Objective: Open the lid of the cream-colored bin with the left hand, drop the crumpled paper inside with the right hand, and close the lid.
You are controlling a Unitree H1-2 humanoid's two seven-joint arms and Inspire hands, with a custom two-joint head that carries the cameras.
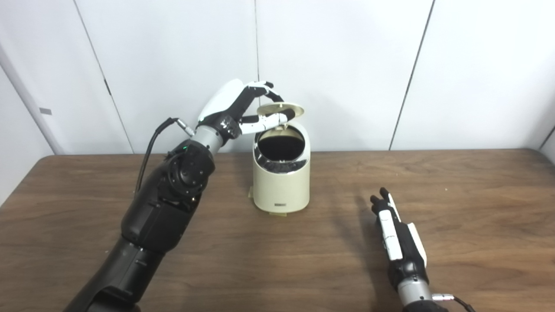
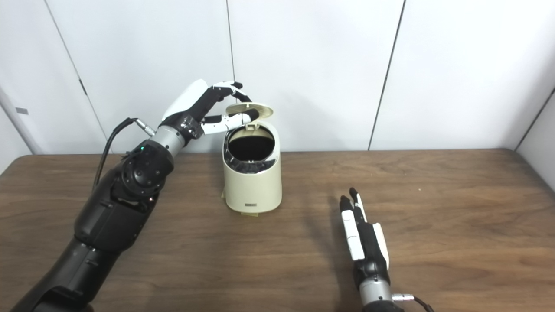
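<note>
White wall panels stand behind the brown wood-grain table (image 1: 455,182), and the cream-colored rounded plastic bin (image 1: 282,184) sits near its back edge, a little left of centre. Its round cream lid (image 1: 281,108) is tipped up on its rear hinge, standing steeply open, leaving the dark mouth uncovered. My left hand (image 1: 243,108) holds it there: the thumb is under the lid's near edge and the fingers (image 1: 264,89) curl over the top from behind, so I am pinching the lid's rim.

My right hand (image 1: 396,234) lies low over the table, well apart from the bin, fingers straight and close together, holding nothing. I cannot see the crumpled paper anywhere on the table; the bin's inside is too dark to tell whether it lies there.

Risks as I judge them: my hold on the lid is thin, at its edge only, so a small slip of the thumb could let it fall shut with a bang. If I push the lid down off-line from the hinge, the light bin could tilt or skid backwards towards the wall. Pulling my left arm away sideways with fingers hooked could drag the bin over.
</note>
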